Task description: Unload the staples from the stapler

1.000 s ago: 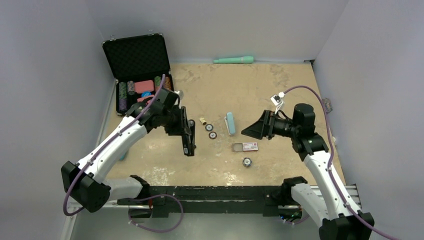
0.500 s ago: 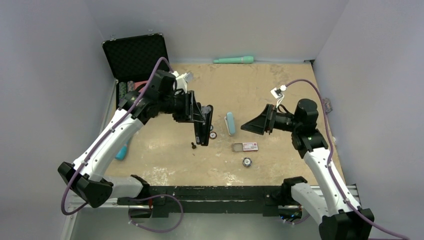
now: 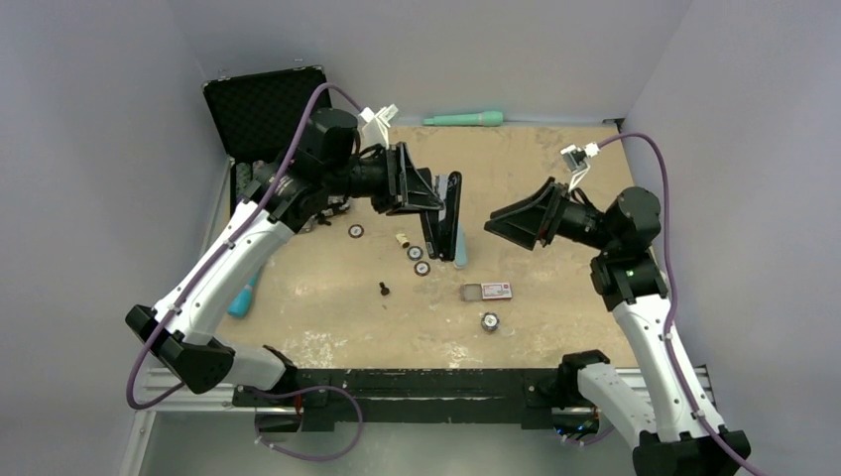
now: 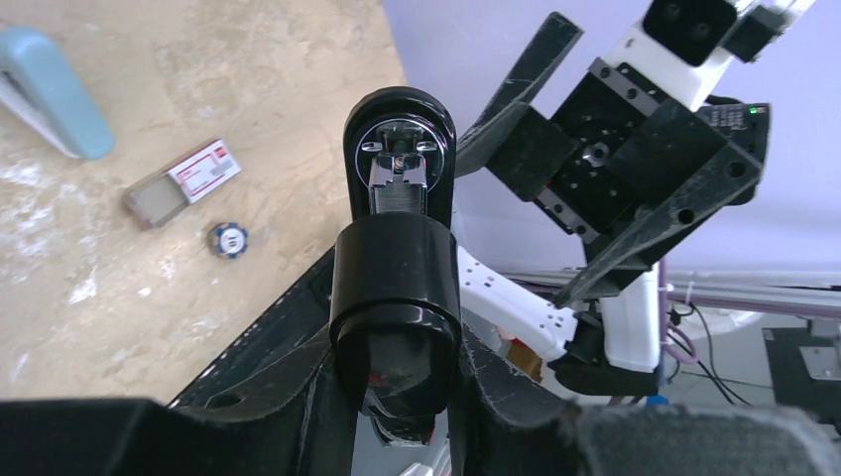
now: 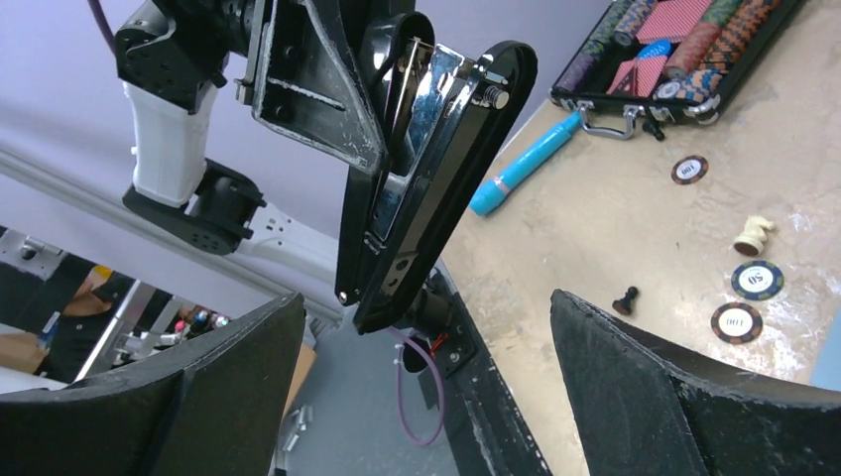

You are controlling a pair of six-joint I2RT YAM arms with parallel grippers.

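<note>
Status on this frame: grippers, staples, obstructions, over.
Left gripper shut on the black stapler, held aloft, hinged open. Right gripper open, facing it, not touching. Staples not discernible. Nothing between them.

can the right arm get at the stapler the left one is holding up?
Probably yes. The left gripper holds the stapler up off the table, in front of the right gripper, whose jaws stand wide open. Nothing shows in the gap between them.
</note>
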